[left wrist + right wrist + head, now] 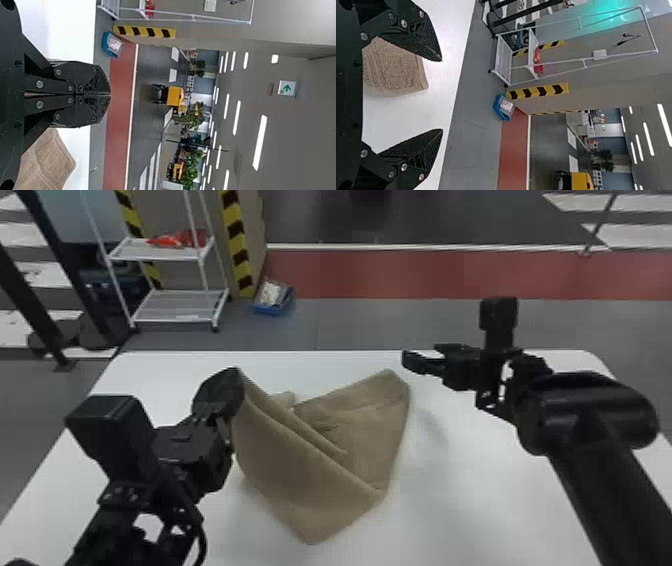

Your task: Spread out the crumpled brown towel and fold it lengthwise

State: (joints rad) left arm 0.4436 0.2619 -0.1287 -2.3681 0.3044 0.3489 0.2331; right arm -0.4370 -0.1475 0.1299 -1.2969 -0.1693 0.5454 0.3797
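Observation:
In the head view the brown towel (310,475) lies loosely bunched on the table, its left side drawn up in folds to my left gripper (235,382). In the left wrist view the left gripper (109,95) is shut, fingers pressed together, with part of the towel (47,162) beside it. My right gripper (422,355) is above the far right of the table, just right of the towel's far corner and apart from it. The right wrist view has this gripper (441,95) open, nothing pinched, a towel corner (401,71) beyond one finger.
The white table (460,500) extends around the towel, with its far edge beyond both grippers. On the floor behind stand a white rack (170,306) at the left and a blue box (274,297) beside a striped pillar (237,245).

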